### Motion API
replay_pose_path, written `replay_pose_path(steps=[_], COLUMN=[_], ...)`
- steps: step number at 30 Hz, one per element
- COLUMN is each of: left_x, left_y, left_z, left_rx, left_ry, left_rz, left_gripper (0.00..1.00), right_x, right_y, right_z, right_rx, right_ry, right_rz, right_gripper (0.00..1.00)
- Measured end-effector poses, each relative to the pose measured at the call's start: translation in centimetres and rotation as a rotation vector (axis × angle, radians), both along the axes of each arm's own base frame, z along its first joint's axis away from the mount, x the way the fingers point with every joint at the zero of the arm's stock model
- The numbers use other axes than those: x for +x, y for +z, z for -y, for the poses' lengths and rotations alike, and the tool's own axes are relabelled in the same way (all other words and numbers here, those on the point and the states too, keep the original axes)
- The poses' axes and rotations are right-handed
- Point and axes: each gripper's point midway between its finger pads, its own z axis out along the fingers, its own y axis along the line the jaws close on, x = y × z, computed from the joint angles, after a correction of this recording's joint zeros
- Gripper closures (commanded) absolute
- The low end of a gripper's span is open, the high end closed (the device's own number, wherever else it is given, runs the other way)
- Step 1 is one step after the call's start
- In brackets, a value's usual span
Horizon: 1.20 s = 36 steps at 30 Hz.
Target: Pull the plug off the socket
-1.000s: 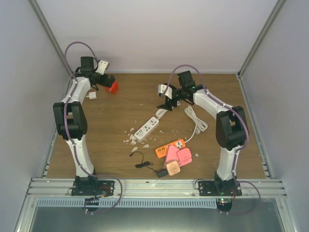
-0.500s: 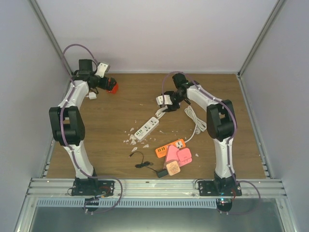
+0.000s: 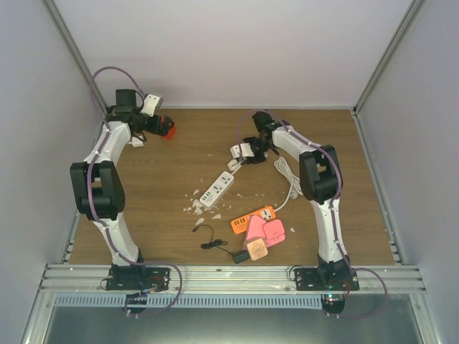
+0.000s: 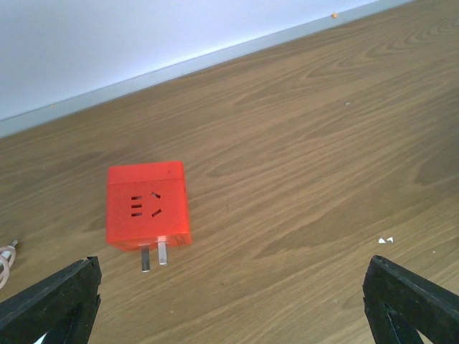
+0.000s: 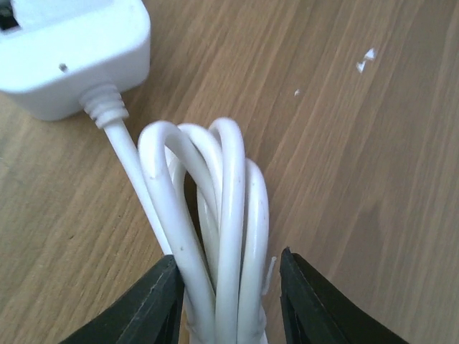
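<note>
A red cube adapter (image 4: 147, 204) lies on the wood with its two prongs bare, plugged into nothing. My left gripper (image 4: 229, 308) hovers over it, wide open and empty; it shows at the back left (image 3: 159, 125) in the top view. A white plug block (image 5: 72, 50) has a cord that runs into a tied white cable bundle (image 5: 222, 201). My right gripper (image 5: 228, 301) straddles that bundle with its jaws narrowed: the left finger touches the cable, the right one stands a sliver off. The top view shows it (image 3: 252, 152) beside the white block (image 3: 239, 150).
A white power strip (image 3: 218, 189) lies mid-table with white scraps around it. Nearer the front are an orange socket (image 3: 252, 219), pink adapters (image 3: 265, 231) and a black cord (image 3: 211, 239). A loose white cable (image 3: 287, 175) trails left of the right arm.
The right gripper swung left and down onto the cable bundle, and its jaws narrowed from wide open to almost touching it. The left arm barely shifted and stayed open.
</note>
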Motion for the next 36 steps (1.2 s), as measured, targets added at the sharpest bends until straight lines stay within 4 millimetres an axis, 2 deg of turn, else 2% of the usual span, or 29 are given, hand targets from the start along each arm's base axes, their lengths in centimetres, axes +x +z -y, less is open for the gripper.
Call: replay_pose_path(steps=[3,7,11,14,21,27,36], left_x=[-0.1,-0.1,-0.1,-0.1,-0.3,-0.2,-0.1], left_y=[0.0,0.0,0.0,0.0,-0.1,0.3,0.4], left_z=[0.0,0.0,0.0,0.0,0.1,0.3,0.2], left_rx=[-0.003,-0.003,-0.003,-0.003,-0.004,0.003,0.017], left_ry=[0.003,0.003,0.003,0.003,0.002,-0.007,-0.013], left_rz=[-0.002,-0.003,-0.003,-0.004,-0.012,-0.005,0.001], left_gripper=[0.01,0.01,0.01,0.01,0.01,0.01,0.01], right_x=[0.1,0.3,1.1,2.3,4.8,7.1,8.7], right_y=[-1.2,-1.2,-1.3,-1.2,-1.3,-1.3,-1.4], right_z=[0.2,0.5,1.0,2.1,6.7,11.6,18.2], right_rx=[-0.021,-0.026,-0.027,-0.026,-0.039,-0.054,-0.05], right_ry=[-0.004,0.001,-0.014,-0.04,-0.127,-0.224,-0.371], right_rz=[-0.019,-0.016,-0.018,-0.009,0.006,0.023,0.009], right_gripper=[0.73,0.83,0.84,0.84,0.84,0.84,0.84])
